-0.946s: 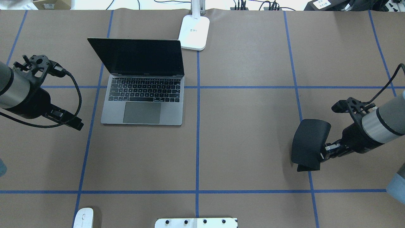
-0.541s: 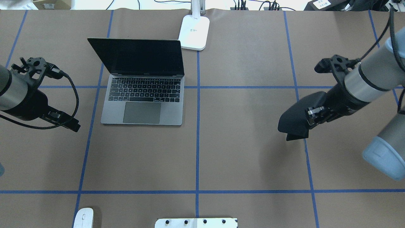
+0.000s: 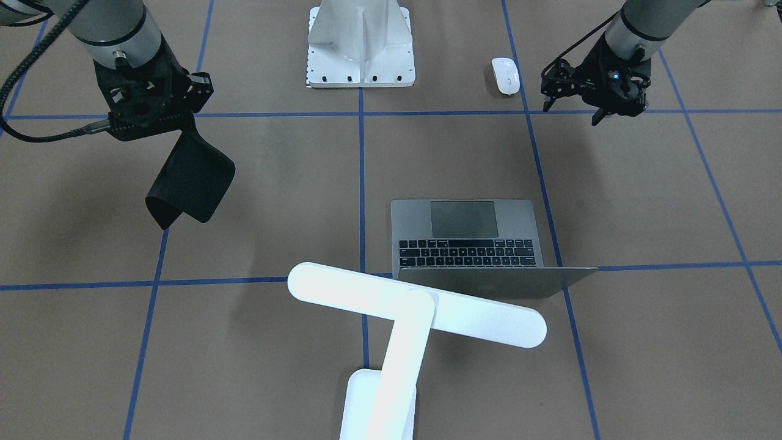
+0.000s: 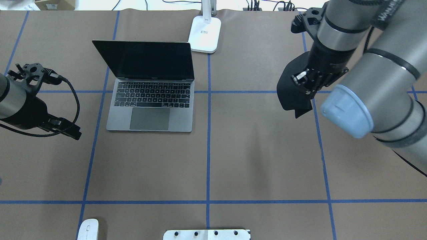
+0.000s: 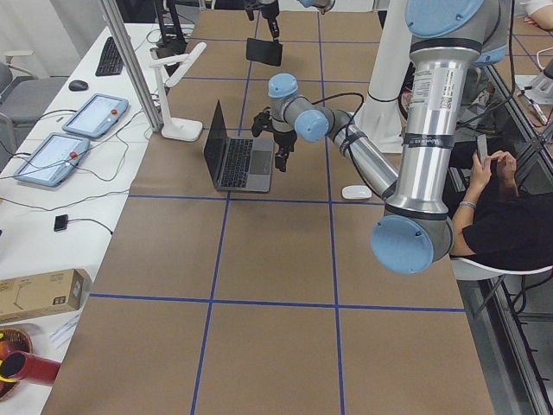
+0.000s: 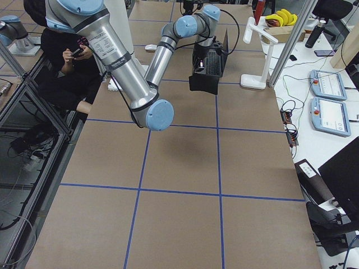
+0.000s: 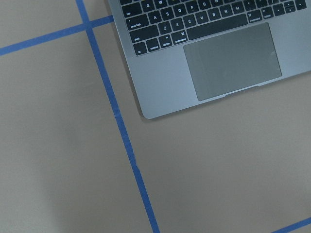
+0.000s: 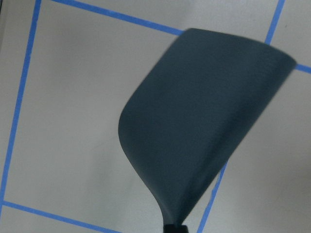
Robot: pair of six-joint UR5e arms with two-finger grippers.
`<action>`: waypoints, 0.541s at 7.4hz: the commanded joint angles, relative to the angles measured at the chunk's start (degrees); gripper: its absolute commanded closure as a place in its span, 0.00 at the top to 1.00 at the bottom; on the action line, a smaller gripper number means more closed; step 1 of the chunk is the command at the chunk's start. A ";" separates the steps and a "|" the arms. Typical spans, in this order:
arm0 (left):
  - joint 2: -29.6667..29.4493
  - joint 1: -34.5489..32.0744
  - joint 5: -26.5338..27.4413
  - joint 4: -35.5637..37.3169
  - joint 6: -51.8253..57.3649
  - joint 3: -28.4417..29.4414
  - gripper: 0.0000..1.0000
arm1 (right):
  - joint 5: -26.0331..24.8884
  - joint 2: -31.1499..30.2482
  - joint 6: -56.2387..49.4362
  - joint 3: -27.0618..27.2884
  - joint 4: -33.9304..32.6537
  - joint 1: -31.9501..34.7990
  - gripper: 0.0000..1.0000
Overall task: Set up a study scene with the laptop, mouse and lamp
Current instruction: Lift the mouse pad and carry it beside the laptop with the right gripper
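The laptop [image 4: 150, 100] stands open on the table's left half; its front corner and trackpad show in the left wrist view [image 7: 228, 63]. The lamp [image 3: 415, 302] stands behind it, base [image 4: 204, 33] at the far edge. The mouse [image 4: 87, 229] lies at the near edge, left of centre, and shows in the front view [image 3: 506, 75]. My left gripper [image 4: 75, 133] hovers left of the laptop, looks open, and is empty. My right gripper [image 4: 305, 83] is shut on a black flexible mat [image 4: 290, 86], which hangs in the air [image 3: 192, 177] over the right half.
A white ribbed pedestal [image 3: 360, 43] with bolt holes stands at the near edge's middle. Blue tape lines [image 4: 208, 133] grid the brown table. Bare table lies between the laptop and the hanging mat. An operator [image 5: 497, 207] sits behind the robot.
My right arm has lifted the mat and carried it from the near right toward the far side and leftward. My left gripper has drifted slightly back and to the left.
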 commanded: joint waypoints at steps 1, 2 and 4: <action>0.52 0.13 0.32 -0.59 -7.20 -0.07 0.99 | 0.28 8.65 -2.71 -9.58 -0.43 0.13 0.12; 2.35 0.13 0.32 -2.25 -7.31 -0.07 0.99 | 0.10 10.43 -3.34 -11.79 -0.08 0.30 0.12; 4.21 0.13 0.32 -4.99 -8.54 0.19 0.99 | 0.89 13.42 -3.78 -16.80 3.42 1.09 0.12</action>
